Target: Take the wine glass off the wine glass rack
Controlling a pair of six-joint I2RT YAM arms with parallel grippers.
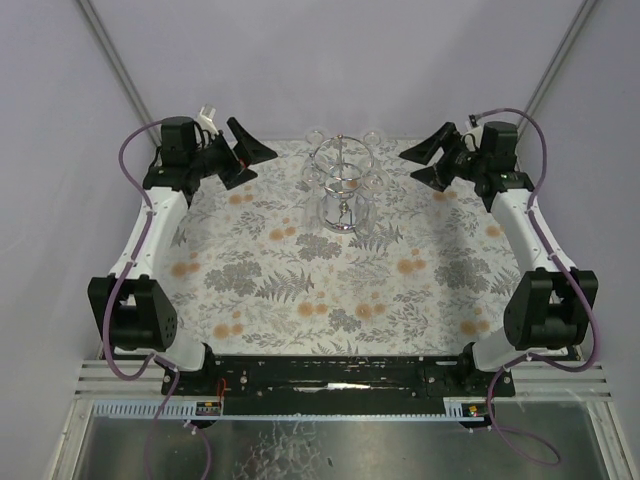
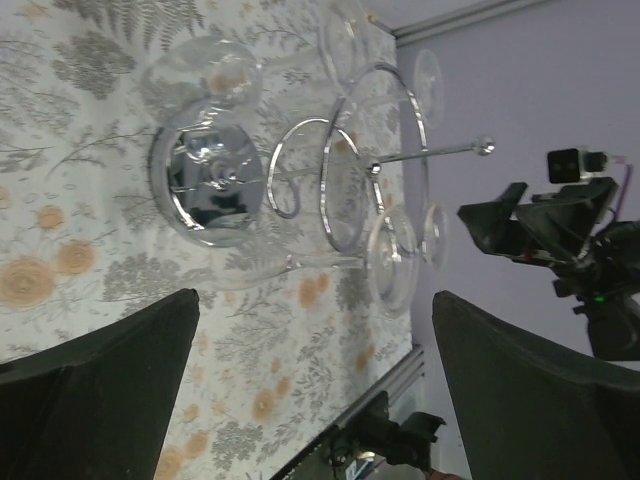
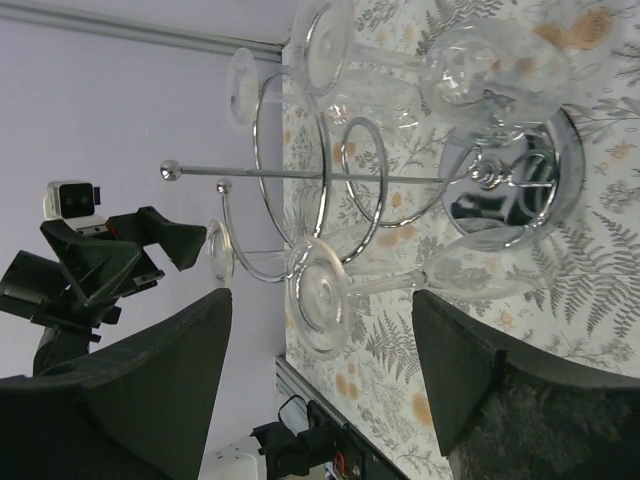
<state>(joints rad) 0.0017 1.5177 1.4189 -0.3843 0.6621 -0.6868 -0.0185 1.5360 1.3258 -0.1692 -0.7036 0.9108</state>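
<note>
The wine glass rack (image 1: 343, 178) stands at the back middle of the table, a chrome wire stand on a round mirrored base (image 3: 520, 185). Several clear wine glasses hang upside down from its loops. In the right wrist view the nearest wine glass (image 3: 320, 298) shows its round foot just beyond my fingertips, with its stem running to the bowl. My right gripper (image 3: 320, 390) is open and nothing touches its fingers (image 3: 150, 390). My left gripper (image 2: 315, 380) is wide open and empty, left of the rack (image 2: 205, 185) and apart from it. In the top view the grippers (image 1: 262, 166) (image 1: 410, 166) flank the rack.
A floral cloth (image 1: 340, 290) covers the table. An aluminium rail (image 1: 340, 400) and both arm bases line the near edge. Purple walls close in the back and sides. Each wrist view shows the opposite arm beyond the rack.
</note>
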